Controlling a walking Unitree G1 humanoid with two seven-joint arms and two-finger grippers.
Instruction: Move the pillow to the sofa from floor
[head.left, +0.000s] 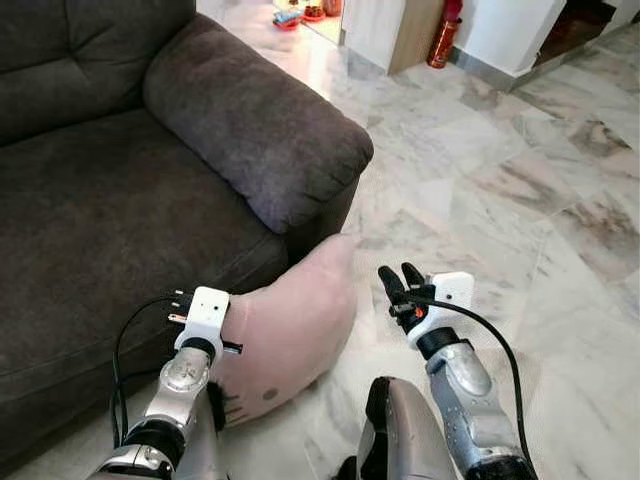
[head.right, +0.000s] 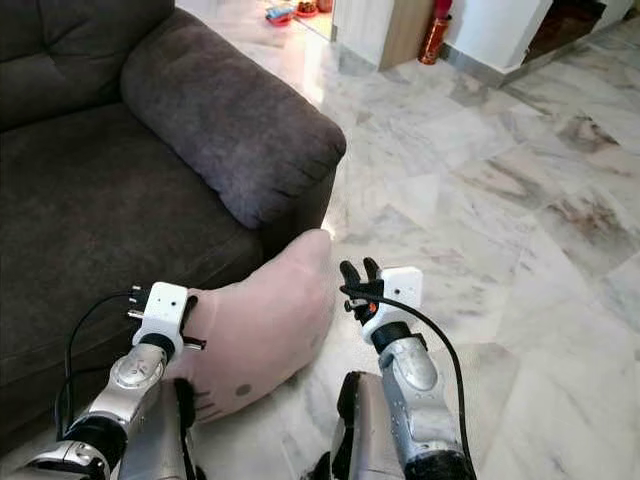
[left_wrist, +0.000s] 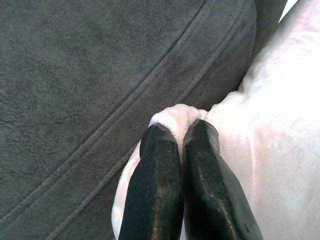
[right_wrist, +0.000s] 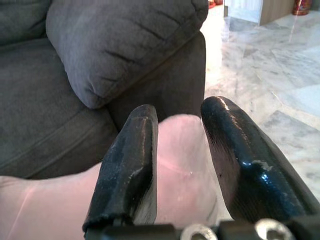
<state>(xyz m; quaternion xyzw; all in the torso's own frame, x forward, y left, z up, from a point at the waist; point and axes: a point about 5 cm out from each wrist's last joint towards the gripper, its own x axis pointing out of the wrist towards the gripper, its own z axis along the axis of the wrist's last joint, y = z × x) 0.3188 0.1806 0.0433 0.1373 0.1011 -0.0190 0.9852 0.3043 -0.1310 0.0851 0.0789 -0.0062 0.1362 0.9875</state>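
While my left tool (left_wrist: 182, 135) pinches a corner of the pink pillow (head.left: 290, 325) at lower centre, propped on the floor (head.left: 500, 190) against the sofa (head.left: 90, 220), my right tool (head.left: 400, 280), fingers parted, should close on the opposite edge before lifting.

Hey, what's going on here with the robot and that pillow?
The robot is picking a pale pink pillow up off the marble floor beside the dark grey sofa. Its left gripper is pinched shut on a fold of the pillow. The right gripper is open beside the pillow's other side. The pillow isn't on the seat yet.
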